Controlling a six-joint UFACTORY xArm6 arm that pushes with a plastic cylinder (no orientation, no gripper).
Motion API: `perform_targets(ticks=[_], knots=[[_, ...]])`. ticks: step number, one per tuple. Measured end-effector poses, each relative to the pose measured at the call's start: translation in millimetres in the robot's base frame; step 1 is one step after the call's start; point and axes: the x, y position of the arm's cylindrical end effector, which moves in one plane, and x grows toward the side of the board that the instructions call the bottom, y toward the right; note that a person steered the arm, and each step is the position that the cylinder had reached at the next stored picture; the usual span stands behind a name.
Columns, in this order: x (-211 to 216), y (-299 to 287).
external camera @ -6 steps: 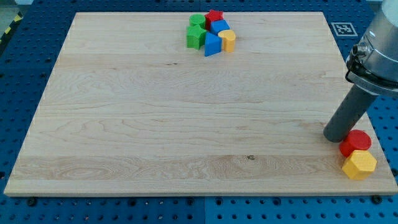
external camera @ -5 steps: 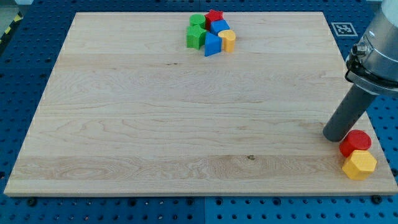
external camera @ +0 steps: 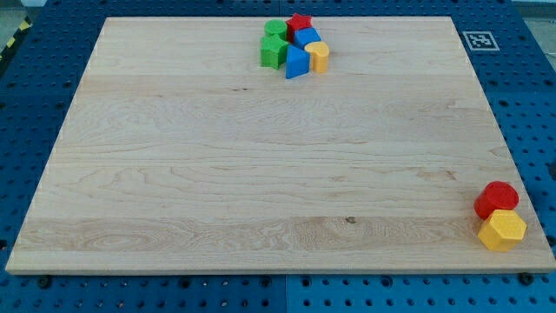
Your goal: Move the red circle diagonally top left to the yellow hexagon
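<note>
We are seeing neither our tip nor any end effector, so its state cannot be told. The red circle is sitting at the bench's lower right corner, touching the yellow hexagon at the hexagon's 11 o'clock. Six blocks are clustering at 12 o'clock: red star, green blocks, blue blocks, small yellow block.

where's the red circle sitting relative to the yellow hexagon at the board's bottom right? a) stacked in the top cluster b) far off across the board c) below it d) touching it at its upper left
d, the red circle touches the yellow hexagon at its upper left; my tip is out of view.
</note>
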Motion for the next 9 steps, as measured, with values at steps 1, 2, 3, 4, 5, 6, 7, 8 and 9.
perform_targets(ticks=[1,2,3,4,5,6,7,8,9], knots=[[57.7,-4.0],[62.4,-50.2],[44.9,-63.7],[34.4,-55.4],[34.2,-87.4],[34.2,-137.2],[34.2,-147.1],[34.2,-147.1],[34.2,-169.7]])
